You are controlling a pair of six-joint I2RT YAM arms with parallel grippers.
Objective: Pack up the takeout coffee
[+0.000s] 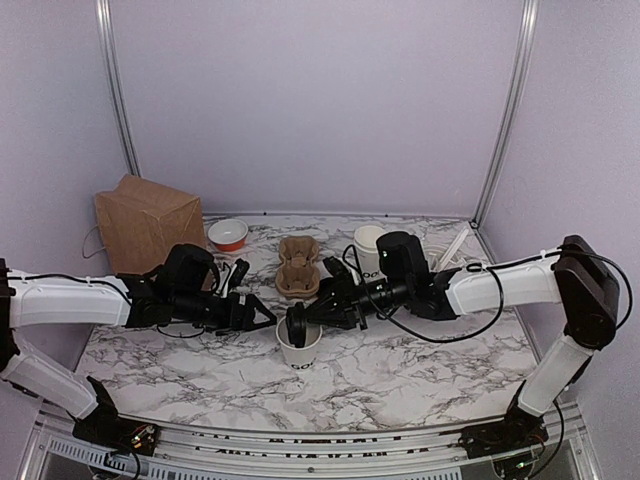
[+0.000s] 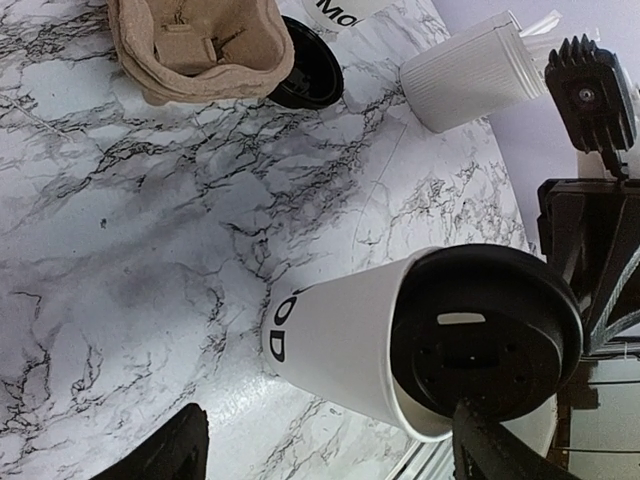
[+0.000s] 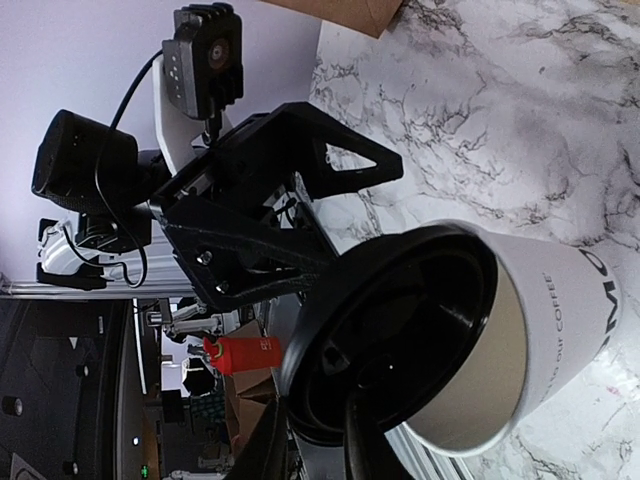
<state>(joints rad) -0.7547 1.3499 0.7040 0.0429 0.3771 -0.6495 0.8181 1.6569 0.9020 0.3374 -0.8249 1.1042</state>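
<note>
One black lid (image 3: 392, 330) tilted on takeout coffee (image 3: 562, 318), right pincer (image 3: 315, 442) gripping.

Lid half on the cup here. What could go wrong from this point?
1. The lid sits tilted on the cup, pinched at its rim by the right gripper. If it is let go now, it may stay unseated or pop off.
2. The left gripper is open and not gripping the cup, so a downward or sideways push on the lid could tip it.
</note>
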